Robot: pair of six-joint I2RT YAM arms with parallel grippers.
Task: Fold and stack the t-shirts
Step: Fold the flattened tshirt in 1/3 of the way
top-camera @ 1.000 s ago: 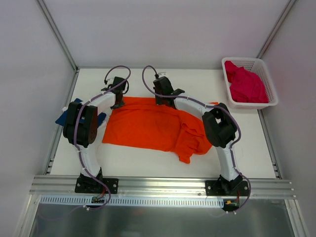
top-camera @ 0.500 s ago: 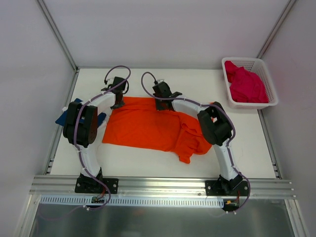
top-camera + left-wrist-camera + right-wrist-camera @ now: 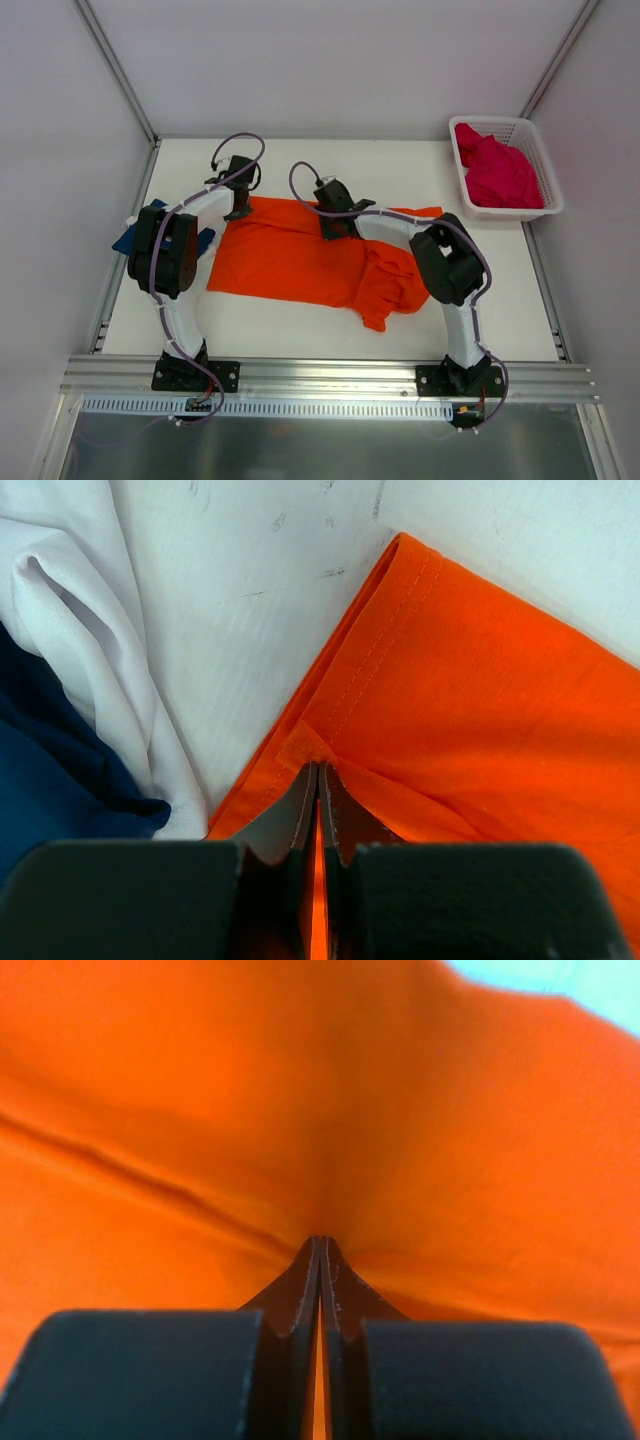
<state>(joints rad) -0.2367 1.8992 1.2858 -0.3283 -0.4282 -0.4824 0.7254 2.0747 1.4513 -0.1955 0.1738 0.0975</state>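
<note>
White walls stand round the white worktop (image 3: 300, 335). On it lies the orange t-shirt (image 3: 290, 262), spread out but bunched up on its right side. The left tool (image 3: 318, 770) is pressed together on the shirt's edge near the far left corner, with a thin bit of orange cloth between its fingers. The right tool (image 3: 320, 1242) is pressed together too. It slides over the cloth further along, in from the far edge, and smooths it. The navy t-shirt (image 3: 128, 240) lies at the left side of the worktop, partly under the left arm. The pink t-shirt (image 3: 497, 170) sits in the white basket (image 3: 512, 214) at the far right corner.

The pinch looks small. If the left arm pulls too hard, I think the cloth could slip out and the fold would flop. The bunched right side could also fold in crooked. The left arm is close to the navy t-shirt and could drag it along.
</note>
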